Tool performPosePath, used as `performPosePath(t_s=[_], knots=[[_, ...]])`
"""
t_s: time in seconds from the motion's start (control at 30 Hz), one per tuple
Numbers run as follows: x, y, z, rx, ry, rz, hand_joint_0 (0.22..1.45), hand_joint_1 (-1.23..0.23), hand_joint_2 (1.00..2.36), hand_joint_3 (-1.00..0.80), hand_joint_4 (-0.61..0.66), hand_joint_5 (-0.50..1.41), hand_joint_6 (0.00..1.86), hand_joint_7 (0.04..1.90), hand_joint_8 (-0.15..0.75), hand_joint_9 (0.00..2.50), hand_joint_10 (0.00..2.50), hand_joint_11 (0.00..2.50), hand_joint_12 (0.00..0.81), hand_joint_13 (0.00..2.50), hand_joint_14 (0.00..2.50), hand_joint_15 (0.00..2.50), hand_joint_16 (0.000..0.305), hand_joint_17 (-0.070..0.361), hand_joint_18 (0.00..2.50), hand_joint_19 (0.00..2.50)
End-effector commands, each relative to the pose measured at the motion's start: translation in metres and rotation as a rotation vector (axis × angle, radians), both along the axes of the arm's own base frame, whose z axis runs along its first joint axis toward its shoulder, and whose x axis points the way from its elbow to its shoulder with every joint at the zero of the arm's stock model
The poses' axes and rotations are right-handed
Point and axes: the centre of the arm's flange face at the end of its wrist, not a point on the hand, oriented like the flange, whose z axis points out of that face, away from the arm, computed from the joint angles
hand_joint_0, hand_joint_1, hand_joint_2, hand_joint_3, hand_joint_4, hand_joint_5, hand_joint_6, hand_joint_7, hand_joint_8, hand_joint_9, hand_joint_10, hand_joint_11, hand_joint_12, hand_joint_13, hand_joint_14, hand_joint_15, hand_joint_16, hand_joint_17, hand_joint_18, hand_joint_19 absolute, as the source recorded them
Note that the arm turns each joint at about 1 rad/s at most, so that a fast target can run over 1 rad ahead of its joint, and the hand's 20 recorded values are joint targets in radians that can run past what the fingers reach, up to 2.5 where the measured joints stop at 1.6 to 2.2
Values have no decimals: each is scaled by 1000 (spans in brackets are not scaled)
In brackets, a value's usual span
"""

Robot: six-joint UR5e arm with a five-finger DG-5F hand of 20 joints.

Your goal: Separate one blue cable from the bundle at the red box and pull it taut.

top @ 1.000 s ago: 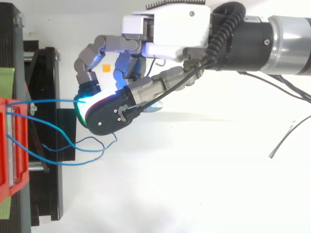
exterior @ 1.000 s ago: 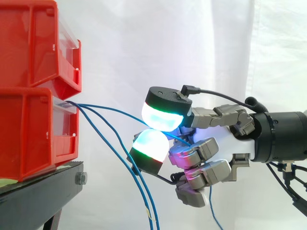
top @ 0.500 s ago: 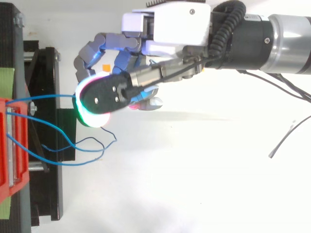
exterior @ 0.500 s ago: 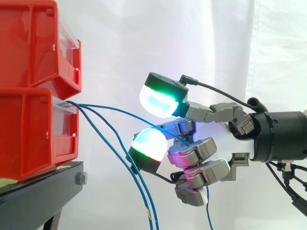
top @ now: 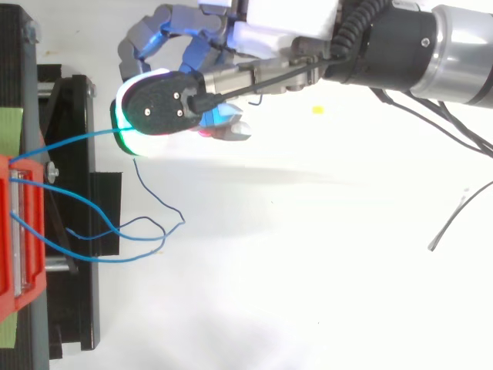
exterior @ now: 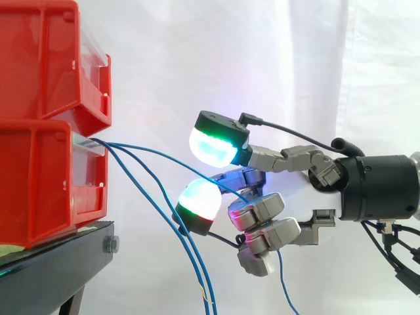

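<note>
Several thin blue cables come out of the lower red bin (exterior: 39,184) (top: 11,231). One blue cable (exterior: 164,156) (top: 69,142) runs almost straight from the bin to my hand (exterior: 292,207) (top: 269,23). It passes through the gap between the raised thumb pad (exterior: 213,146) and the finger pad (exterior: 199,200) below it, which stand apart. It then goes in behind the curled lower fingers, and its tail hangs down under the hand. The other cables (exterior: 164,216) (top: 100,231) sag loosely down from the bin.
A second red bin (exterior: 39,59) sits on top of the lower one, both on the black stand (exterior: 52,262) (top: 73,116). A white curtain hangs behind. A small orange marker (top: 317,110) lies on the white floor.
The thumb pad has lifted off the finger pad. In the top view the hand has shifted toward the upper edge, taking the one cable along, so it now slants straight from the bin.
</note>
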Motion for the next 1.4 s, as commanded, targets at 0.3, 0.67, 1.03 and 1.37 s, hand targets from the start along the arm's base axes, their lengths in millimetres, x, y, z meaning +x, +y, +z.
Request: performPosePath(t_s=[0.3, 0.67, 1.03, 1.37], knots=[[0, -2, 0, 18, -4, -53, 565, -445, 1000, -500, 221, -189, 888, 1047, 363, 1145, 729, 1758, 417, 1535, 0, 1676, 69, 155, 1109, 950], [2, 9, 0, 18, -6, -43, 525, -489, 1000, -500, 232, -186, 893, 1026, 374, 1146, 809, 1708, 428, 1542, 12, 1675, 71, 160, 1133, 927], [3, 17, 7, 24, -11, -23, 503, -474, 1000, -500, 238, -184, 895, 1011, 391, 1130, 985, 1662, 444, 1546, 47, 1649, 73, 164, 1149, 925], [0, 22, 21, 23, -13, -10, 598, -512, 1000, -500, 214, -177, 892, 1043, 352, 1125, 985, 1709, 409, 1534, 14, 1693, 66, 150, 1110, 935]])
